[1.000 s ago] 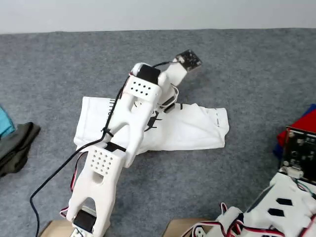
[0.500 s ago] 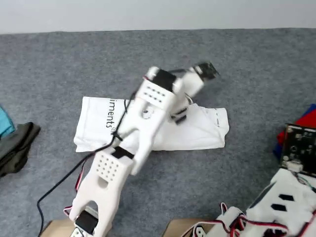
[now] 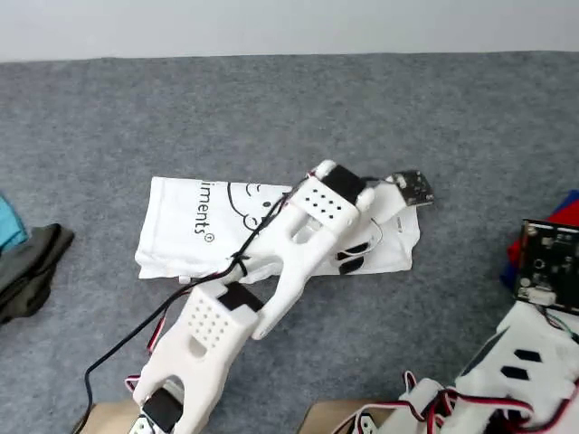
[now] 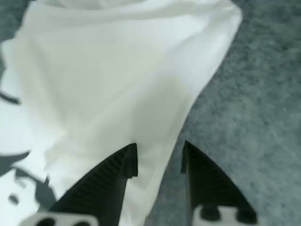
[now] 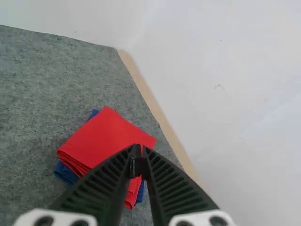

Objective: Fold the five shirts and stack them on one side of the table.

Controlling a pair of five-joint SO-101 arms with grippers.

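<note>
Two black ridged fingers (image 4: 113, 181) of the left claw (image 4: 159, 159) stand slightly apart, leaving a narrow gap. The long edge of the white printed cotton shirt (image 4: 117, 80) runs through that gap, one finger over the cloth and the other over the bare grey felt-covered tabletop (image 4: 254, 108). Whether the tips touch the fabric cannot be told.

From above, the left claw (image 3: 355, 255) sits low over the right-hand end of the white printed cotton shirt (image 3: 185, 226), near its front edge. The shirt lies as a long, roughly folded band across the middle of the grey felt-covered tabletop (image 3: 452, 117), with dark lettering and a line drawing showing toward its other end. The white arm stretches diagonally over the garment from the near side.

The right claw (image 5: 137, 160) has its black fingers pressed together with nothing between them. It hangs above a red folded shirt (image 5: 101, 136), which rests on a blue folded shirt (image 5: 63, 172) close to the tabletop's corner. In the high view the red folded shirt (image 3: 565, 224) lies at the right edge, well apart from the white one. At the opposite edge lie a teal garment (image 3: 9, 221) and a dark grey-green garment (image 3: 32, 267), touching each other.
</note>
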